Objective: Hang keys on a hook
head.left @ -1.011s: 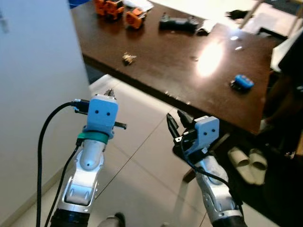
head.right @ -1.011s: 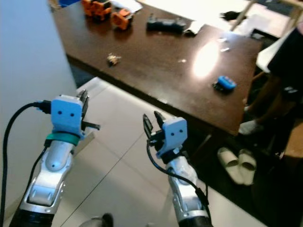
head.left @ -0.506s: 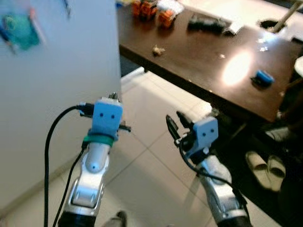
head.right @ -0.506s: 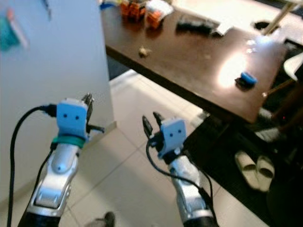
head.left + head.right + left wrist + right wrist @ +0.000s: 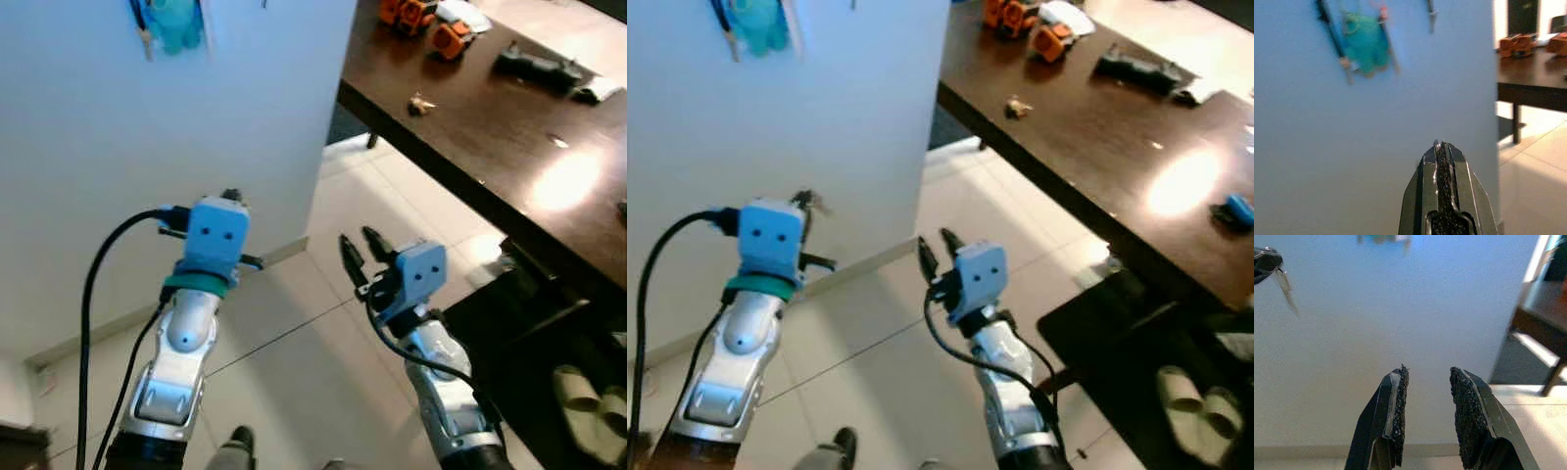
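Pinching the keys [image 5: 809, 202] tight in the left gripper [image 5: 1441, 147] below the teal hanger [image 5: 1365, 46] on the wall [image 5: 235, 108], right gripper [image 5: 1426, 377] parted and empty beside: light, stiff, probably swinging, best held by the ring.

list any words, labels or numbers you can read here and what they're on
No text can be read in these pictures.
White wall: no print; the teal thing hanging on it is blurred, no lettering made out.
Orange items and black item on the table: too small to read.
Left gripper and right gripper: no markings seen.
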Controlling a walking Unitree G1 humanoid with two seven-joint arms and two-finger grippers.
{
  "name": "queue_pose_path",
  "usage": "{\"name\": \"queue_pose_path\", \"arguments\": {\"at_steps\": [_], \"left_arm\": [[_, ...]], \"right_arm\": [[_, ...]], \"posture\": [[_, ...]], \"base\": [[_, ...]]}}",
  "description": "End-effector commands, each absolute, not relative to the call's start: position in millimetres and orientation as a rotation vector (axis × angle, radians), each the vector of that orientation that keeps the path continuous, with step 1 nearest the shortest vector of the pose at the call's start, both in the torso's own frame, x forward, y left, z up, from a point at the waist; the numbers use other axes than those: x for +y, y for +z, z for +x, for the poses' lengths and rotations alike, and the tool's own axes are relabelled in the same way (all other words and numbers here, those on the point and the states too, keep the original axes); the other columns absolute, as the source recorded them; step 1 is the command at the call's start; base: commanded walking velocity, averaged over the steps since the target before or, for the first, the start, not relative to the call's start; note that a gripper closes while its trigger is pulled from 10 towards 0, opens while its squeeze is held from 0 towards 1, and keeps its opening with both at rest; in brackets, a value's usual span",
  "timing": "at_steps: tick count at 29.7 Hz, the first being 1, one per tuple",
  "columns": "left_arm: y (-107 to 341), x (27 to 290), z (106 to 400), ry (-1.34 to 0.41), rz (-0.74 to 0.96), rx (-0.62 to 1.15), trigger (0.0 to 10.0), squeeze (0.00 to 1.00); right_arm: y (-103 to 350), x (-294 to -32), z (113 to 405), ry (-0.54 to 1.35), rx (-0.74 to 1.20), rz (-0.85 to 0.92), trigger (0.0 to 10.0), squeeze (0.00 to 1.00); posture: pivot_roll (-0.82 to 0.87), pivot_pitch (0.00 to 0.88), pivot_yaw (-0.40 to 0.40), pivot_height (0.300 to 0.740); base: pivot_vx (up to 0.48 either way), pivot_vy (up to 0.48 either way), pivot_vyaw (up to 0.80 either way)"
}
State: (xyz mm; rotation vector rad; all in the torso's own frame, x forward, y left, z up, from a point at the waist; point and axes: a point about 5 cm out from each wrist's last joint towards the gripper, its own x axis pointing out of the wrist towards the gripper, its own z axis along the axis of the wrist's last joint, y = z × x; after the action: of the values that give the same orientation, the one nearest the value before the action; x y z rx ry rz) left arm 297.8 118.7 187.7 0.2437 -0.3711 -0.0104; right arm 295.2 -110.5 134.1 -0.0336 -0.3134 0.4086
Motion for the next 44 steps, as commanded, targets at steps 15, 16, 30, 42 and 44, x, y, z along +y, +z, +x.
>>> {"name": "queue_pose_path", "arguments": {"at_steps": [15, 16, 30, 42, 44], "left_arm": [[204, 106, 304, -0.032, 0.224, -0.420, 10.0, 0.00], [207, 106, 305, -0.032, 0.221, -0.430, 10.0, 0.00], [275, 98, 302, -0.045, 0.276, -0.704, 10.0, 0.00], [310, 72, 285, -0.158, 0.374, -0.965, 10.0, 0.00], [314, 69, 279, -0.154, 0.473, -1.047, 10.0, 0.00]], "right_arm": [[131, -118, 295, 0.395, -0.298, -0.032, 10.0, 0.00], [131, -118, 295, 0.396, -0.298, -0.032, 10.0, 0.00], [124, -116, 293, 0.427, -0.279, -0.057, 10.0, 0.00], [115, -125, 296, 0.412, -0.240, -0.076, 10.0, 0.00], [110, -128, 295, 0.407, -0.219, -0.083, 10.0, 0.00]], "posture": [[-0.05, 0.087, -0.024, 0.740], [-0.05, 0.087, -0.024, 0.740], [-0.04, 0.094, -0.033, 0.740], [-0.04, 0.103, -0.041, 0.740], [-0.04, 0.105, -0.044, 0.740]], "base": [[0.480, 0.000, 0.00], [0.480, 0.000, 0.00], [0.439, 0.000, 0.00], [0.280, 0.000, 0.00], [0.000, 0.000, 0.00]]}}
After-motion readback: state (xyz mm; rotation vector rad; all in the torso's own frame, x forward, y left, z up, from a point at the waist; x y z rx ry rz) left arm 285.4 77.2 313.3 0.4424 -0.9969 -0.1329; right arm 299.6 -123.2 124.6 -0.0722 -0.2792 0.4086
